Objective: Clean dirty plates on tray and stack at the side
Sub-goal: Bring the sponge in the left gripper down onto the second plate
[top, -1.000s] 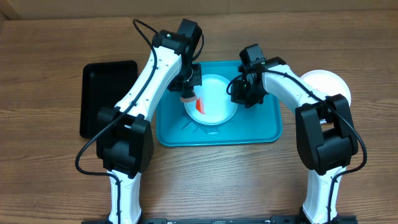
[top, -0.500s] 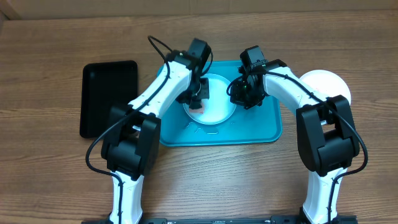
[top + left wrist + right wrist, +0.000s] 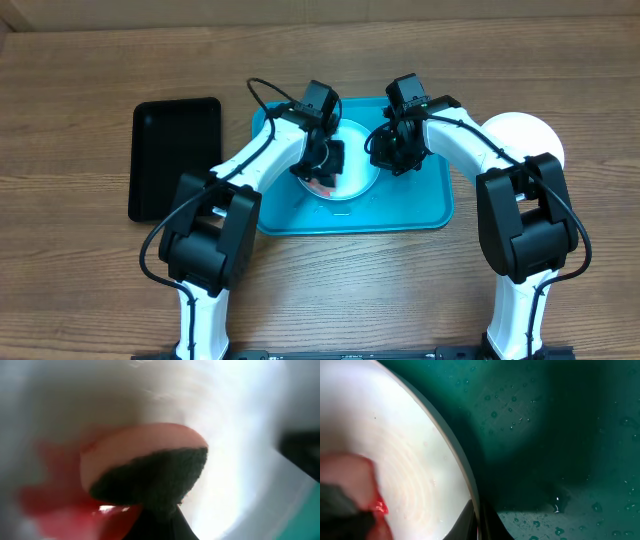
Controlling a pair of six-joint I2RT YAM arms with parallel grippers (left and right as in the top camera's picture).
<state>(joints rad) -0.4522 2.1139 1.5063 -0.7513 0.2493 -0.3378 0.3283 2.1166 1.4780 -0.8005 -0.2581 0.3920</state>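
On the turquoise tray (image 3: 420,200) lies one pale bluish dirty plate (image 3: 358,172). My left gripper (image 3: 322,170) is shut on a pink sponge (image 3: 320,184) with a dark scrub side and presses it onto the plate. In the left wrist view the sponge (image 3: 145,467) sits against a wet red smear (image 3: 70,510), above the left gripper (image 3: 157,522). My right gripper (image 3: 386,156) is shut on the plate's right rim. The right wrist view shows the rim (image 3: 462,475) pinched in the right gripper (image 3: 479,522), over the wet tray (image 3: 560,435).
A white plate (image 3: 528,132) rests on the wooden table right of the tray, partly under my right arm. A black rectangular tray (image 3: 172,150) lies to the left. Water drops dot the turquoise tray floor.
My left gripper has moved right and toward the front across the plate with the sponge, covering the red smear. The right gripper has kept its hold on the rim.
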